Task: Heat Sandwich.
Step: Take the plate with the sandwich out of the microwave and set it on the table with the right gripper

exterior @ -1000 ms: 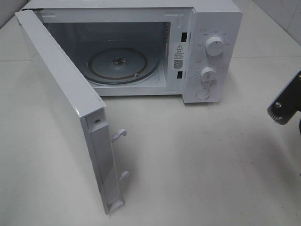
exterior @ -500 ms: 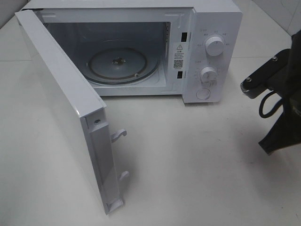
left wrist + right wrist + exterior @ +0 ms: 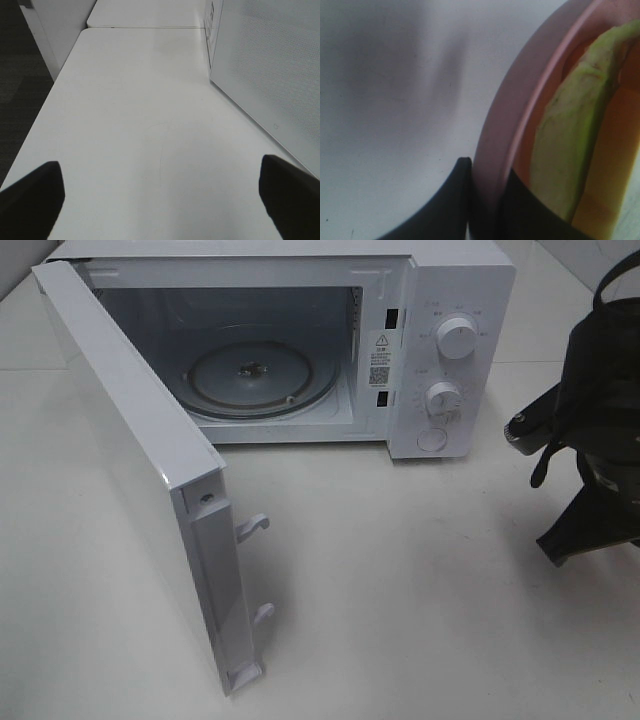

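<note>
White desk (image 3: 420, 590) surface carries a white microwave (image 3: 440, 350) with its door (image 3: 130, 470) swung fully open toward the left side of the exterior high view. The glass turntable (image 3: 262, 378) lies bare inside the cavity. Two dials (image 3: 457, 338) and a round button sit on the control panel.

The exterior high view shows the right arm (image 3: 595, 430) only as a dark mass at the right edge, beside the microwave; neither its gripper nor any load can be made out there.

The right wrist view supplies what is missing. The right gripper (image 3: 485, 200) is closed narrow on the rim of the pink plate (image 3: 495, 145), one finger on each side of the rim. The sandwich (image 3: 570, 145), pale with a yellowish-green tint, lies on that plate, close to the gripped edge. Desk surface appears beyond the plate.

The left wrist view shows the left gripper (image 3: 160, 200) spread wide, both fingertips (image 3: 30, 197) at the frame corners with nothing between them, above bare desk. The outer face of the microwave door runs along one side of this view. The left arm does not appear in the exterior high view.
</note>
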